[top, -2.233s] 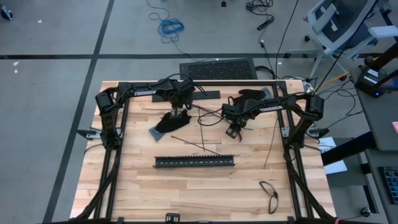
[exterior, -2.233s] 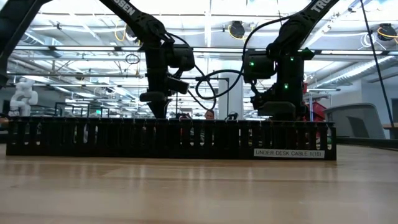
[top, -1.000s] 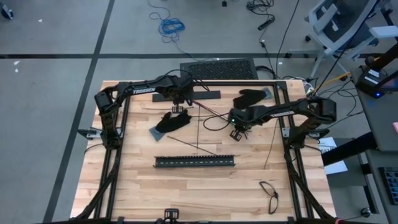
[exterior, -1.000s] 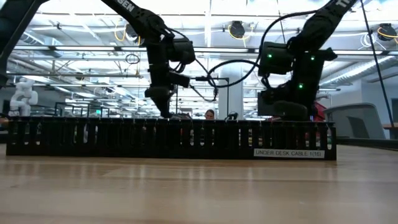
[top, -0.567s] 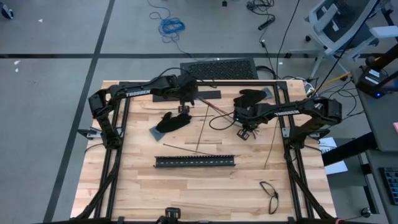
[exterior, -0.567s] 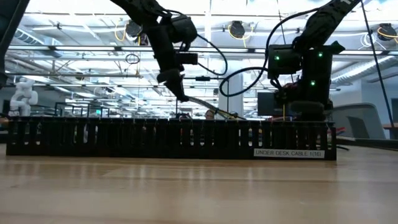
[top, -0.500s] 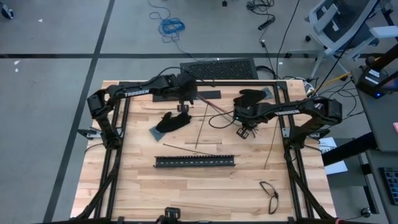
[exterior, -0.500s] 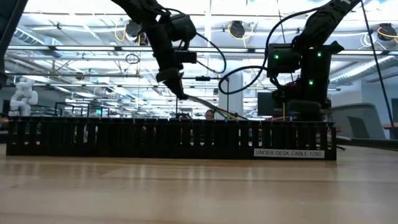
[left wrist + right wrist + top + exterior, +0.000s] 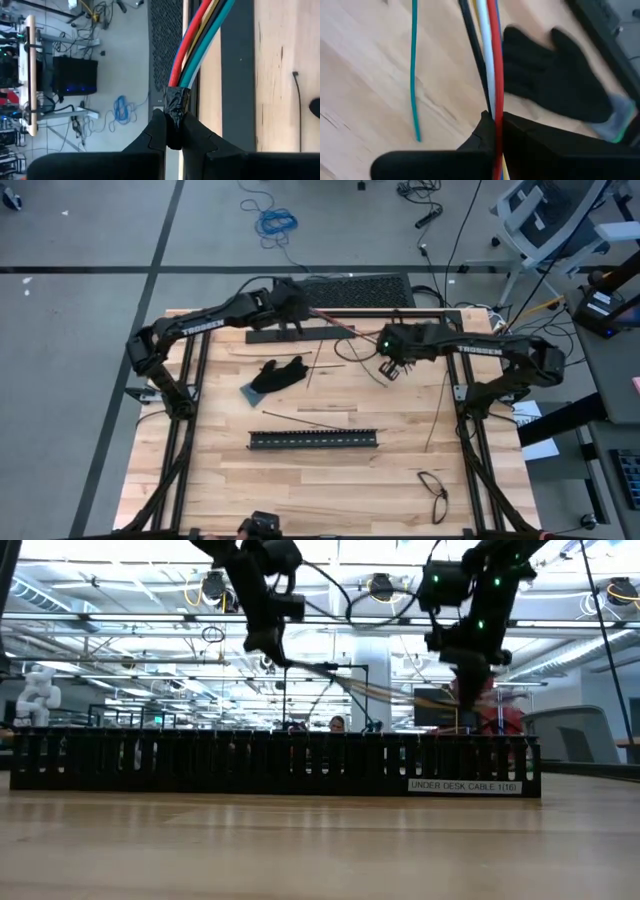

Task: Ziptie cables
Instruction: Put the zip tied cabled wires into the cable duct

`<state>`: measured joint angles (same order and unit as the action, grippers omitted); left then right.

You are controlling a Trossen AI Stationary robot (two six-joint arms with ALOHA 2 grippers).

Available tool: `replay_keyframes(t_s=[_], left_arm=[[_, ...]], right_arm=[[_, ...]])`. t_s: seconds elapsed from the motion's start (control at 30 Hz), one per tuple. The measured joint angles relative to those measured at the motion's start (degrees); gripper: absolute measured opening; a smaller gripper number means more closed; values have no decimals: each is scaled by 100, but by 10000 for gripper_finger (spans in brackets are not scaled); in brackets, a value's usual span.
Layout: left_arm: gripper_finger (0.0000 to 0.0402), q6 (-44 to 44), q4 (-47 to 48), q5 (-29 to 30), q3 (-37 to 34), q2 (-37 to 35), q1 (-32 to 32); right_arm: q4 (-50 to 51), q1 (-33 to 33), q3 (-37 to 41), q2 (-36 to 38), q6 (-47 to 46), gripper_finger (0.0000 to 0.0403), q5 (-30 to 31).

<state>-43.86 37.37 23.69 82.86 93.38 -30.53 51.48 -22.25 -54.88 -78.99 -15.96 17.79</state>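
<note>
Where the bundle's black-taped end sits, the left end effector (image 9: 292, 318) is clamped on the cables (image 9: 345, 330), smooth round strands of red, teal, tan and black stretched above the far edge of the pale wood-plank tabletop (image 9: 330, 480). A limp black glove (image 9: 280, 374) lies below them, a long slotted black bar (image 9: 314, 439) nearer the front. The right end effector (image 9: 388, 366) pinches the same cables; its fingertips are hard to make out from above.
</note>
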Motion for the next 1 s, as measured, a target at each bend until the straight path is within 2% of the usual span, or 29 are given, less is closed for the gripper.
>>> replay_keyframes(t_s=[0.17,0.37,0.47,0.7,0.9,1.0], left_arm=[[33,131,508,28,562,-268,20],[33,1117,1751,-298,1491,-599,131],[33,1461,2003,-432,1766,-836,302],[28,1851,2084,-258,2311,-1160,1112],[27,2552,2136,454,3001,-1045,2003],[27,3225,2118,596,3362,-858,2415]], right_arm=[[355,-169,-475,321,122,1,122],[870,-159,-1169,657,-158,1,119],[1009,-155,-1448,848,-350,1,138],[1071,-124,-1594,1285,-569,1,245],[1029,483,-1592,1580,-593,1,389],[1227,893,-1586,1633,-658,1,476]])
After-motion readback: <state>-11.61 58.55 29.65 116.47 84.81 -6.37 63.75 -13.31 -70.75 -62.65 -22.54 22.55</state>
